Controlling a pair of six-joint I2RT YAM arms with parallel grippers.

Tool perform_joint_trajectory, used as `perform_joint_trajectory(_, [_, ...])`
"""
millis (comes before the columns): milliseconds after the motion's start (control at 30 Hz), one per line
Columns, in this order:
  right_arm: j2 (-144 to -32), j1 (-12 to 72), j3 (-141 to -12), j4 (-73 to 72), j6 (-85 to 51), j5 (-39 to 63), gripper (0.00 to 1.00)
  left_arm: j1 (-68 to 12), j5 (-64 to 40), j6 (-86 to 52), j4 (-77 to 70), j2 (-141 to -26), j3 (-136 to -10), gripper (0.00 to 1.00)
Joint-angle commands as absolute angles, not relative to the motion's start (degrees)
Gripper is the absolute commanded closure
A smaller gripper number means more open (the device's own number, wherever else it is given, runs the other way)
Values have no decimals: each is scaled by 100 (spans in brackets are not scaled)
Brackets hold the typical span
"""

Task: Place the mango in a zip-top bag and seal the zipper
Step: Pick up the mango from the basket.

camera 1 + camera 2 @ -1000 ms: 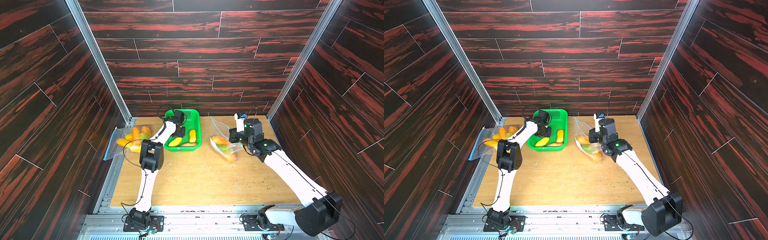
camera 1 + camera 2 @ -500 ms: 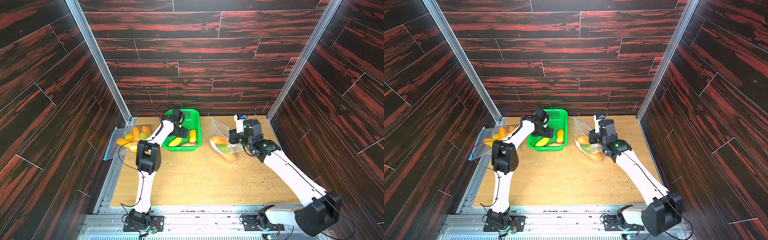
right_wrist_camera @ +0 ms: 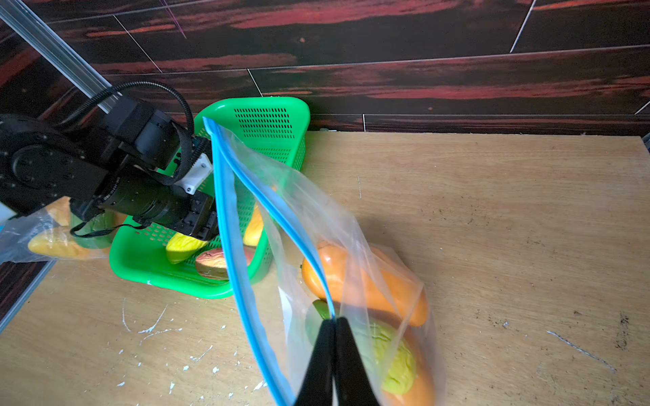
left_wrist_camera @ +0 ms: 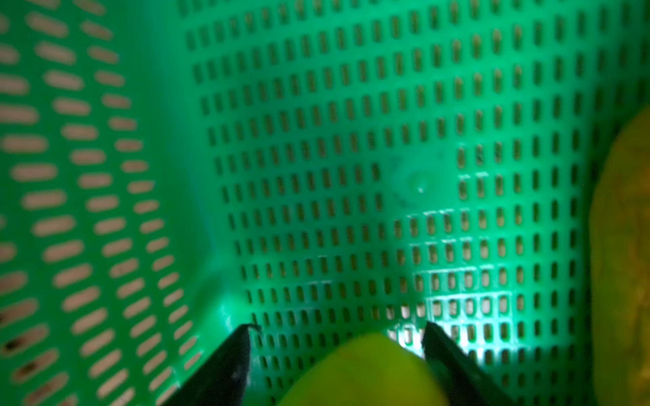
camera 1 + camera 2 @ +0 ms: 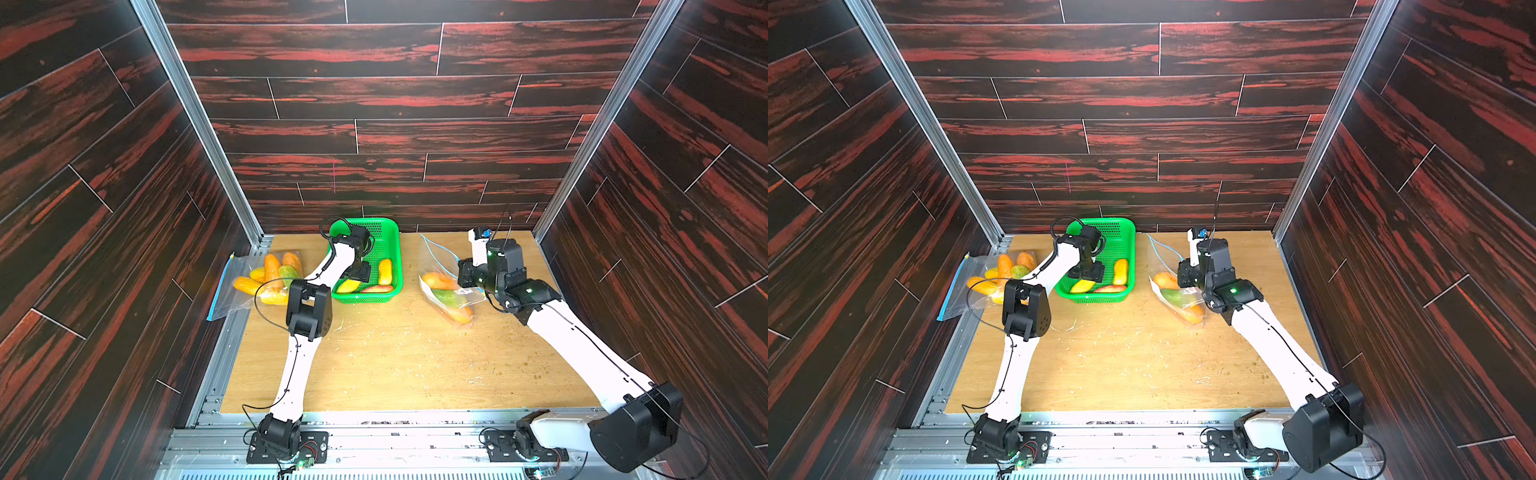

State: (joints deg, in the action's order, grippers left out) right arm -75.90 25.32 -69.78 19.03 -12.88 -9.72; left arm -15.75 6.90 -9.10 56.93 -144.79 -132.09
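In both top views the left jaws hang inside the green basket (image 5: pixel 365 297), directly over a yellow-green mango (image 5: pixel 348 286), while the right jaws sit at one edge of the zip-top bag (image 5: pixel 432 257), which lies on the bench (image 5: pixel 415 365). In the left wrist view the left jaws stand apart with the yellow-green mango (image 4: pixel 362 372) between the fingertips (image 4: pixel 239 355). A gap shows beside one tip, and another mango (image 4: pixel 622 263) lies off to one side. In the right wrist view the right jaws are pressed together on the zip-top bag (image 3: pixel 316 228) at its blue zipper strip. The bag's mouth gapes beyond them, with an orange mango (image 3: pixel 365 281) and a green mango (image 3: pixel 387 355) inside, just past the tips.
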Motion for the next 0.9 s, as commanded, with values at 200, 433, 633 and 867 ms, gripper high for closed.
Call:
perform_joint_trajectory(200, [-7634,2514,-7082,2035,-1325,-1052,100,-1477,197,-1494,5244,-13667,-12834,63])
perform_joint_trajectory(433, [-7764,2515,-7372,2113,-1442,-945,100,-1477,-484,-2095,4478,-12561,-12536,77])
perform_joint_trajectory(633, [-7853,2505,-7606,2102,-1580,-801,100,-1477,-1399,-3205,1892,-11171,-10810,87])
perform_joint_trajectory(867, [-7902,2330,-7868,2016,-1960,-204,100,-1843,-1620,-4377,-1907,-9743,-8882,92])
